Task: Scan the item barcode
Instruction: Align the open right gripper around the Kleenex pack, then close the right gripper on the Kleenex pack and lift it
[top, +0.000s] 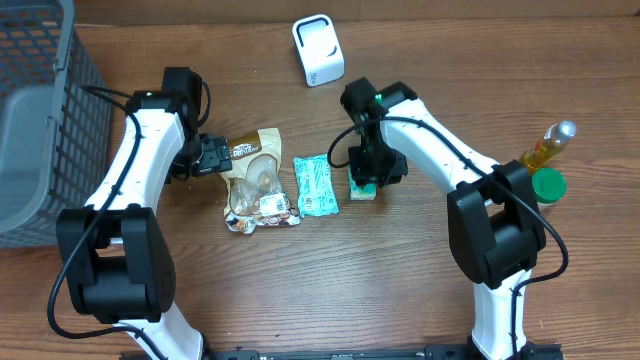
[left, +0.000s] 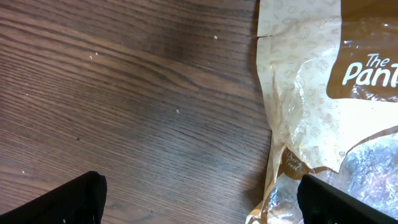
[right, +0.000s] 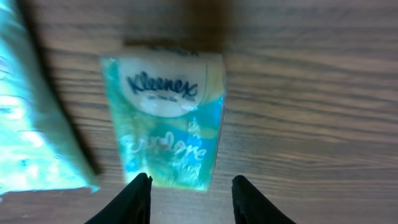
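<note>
wood-grain table (top: 400, 290), brown, on which all items are laid.

- snack bag (top: 257, 185): tan and clear, crumpled, laid flat left of centre, nearest of the middle row.
- teal packet (top: 316, 187): flat, laid just right of the snack bag, apart from it.
- tissue pack (right: 168, 118): small, teal and yellow, printed "kleenex", laid flat on the wood just right of the teal packet; the item for scanning, largely covered from above by the right arm. no barcode can be made out on the upper face.
- right gripper (right: 191, 183): positioned over the near end of the tissue pack, jaws partly apart; one of the black fingers (right: 138, 199) is seen overlapping the pack's corner, the other clear of its side. no grip on the pack is shown.
- left gripper (left: 202, 186): jaws spread fully wide, nothing held, placed at the left edge of the snack bag.
- green lid (top: 548, 184) and yellow bottle (top: 545, 148): placed at the right edge, just beside each other.
- grey basket (top: 40, 110): set at the left edge.
- white scanner (top: 318, 50): stood at the far edge, well apart from the tissue pack.
</note>
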